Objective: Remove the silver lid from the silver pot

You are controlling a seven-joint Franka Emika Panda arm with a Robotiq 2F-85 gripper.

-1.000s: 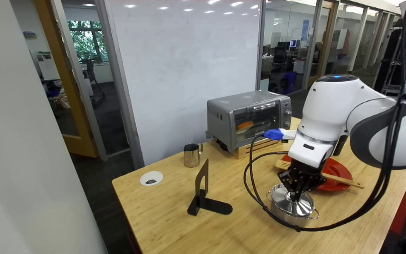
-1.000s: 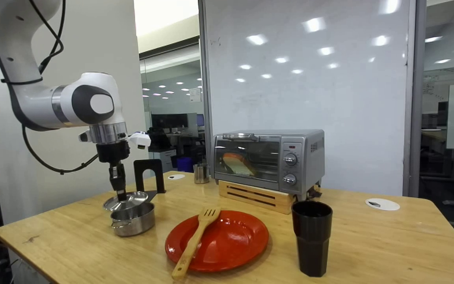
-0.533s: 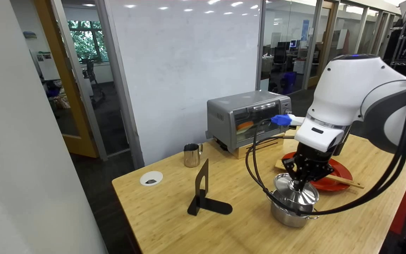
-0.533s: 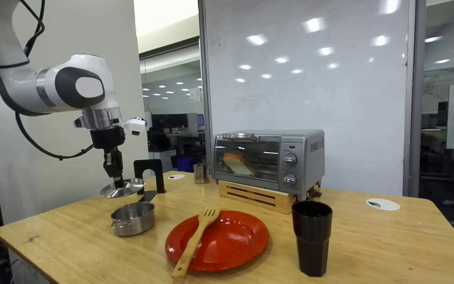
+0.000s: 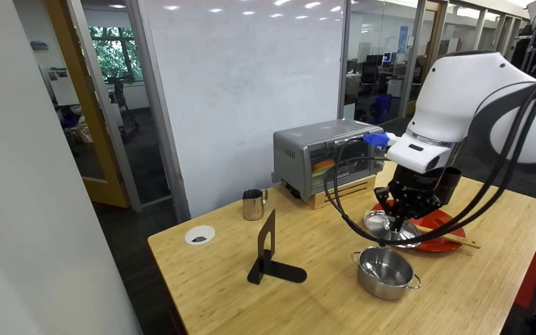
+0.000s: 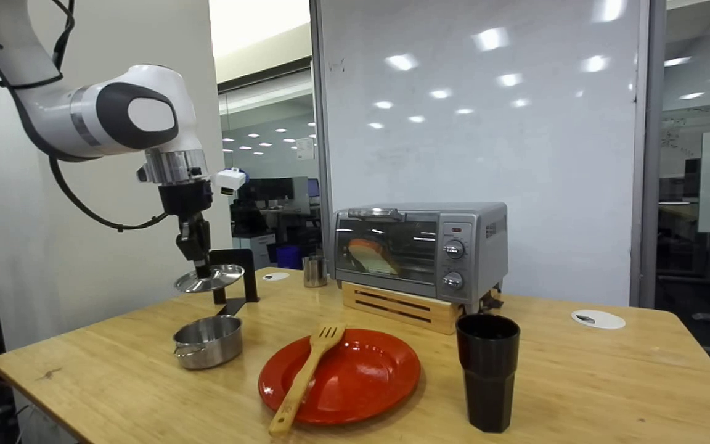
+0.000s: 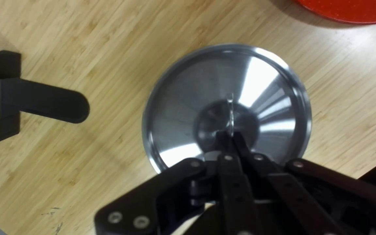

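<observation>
Hanging over the silver pot [image 6: 216, 351], inside the table edges [image 6: 40, 370], the silver lid [image 6: 224, 277] is pinched by its handle [image 7: 230, 111] in the gripper [image 7: 229, 134].

White & dk-grey jointed robot arm [image 6: 114, 111] bent over in both ext. views, round silver wrist [image 6: 173, 166] facing down; black two-finger gripper [image 7: 230, 134] hangs below, slim black fingers [image 7: 241, 147] pinched close tog. w/ thin gap btwn tips
</observation>
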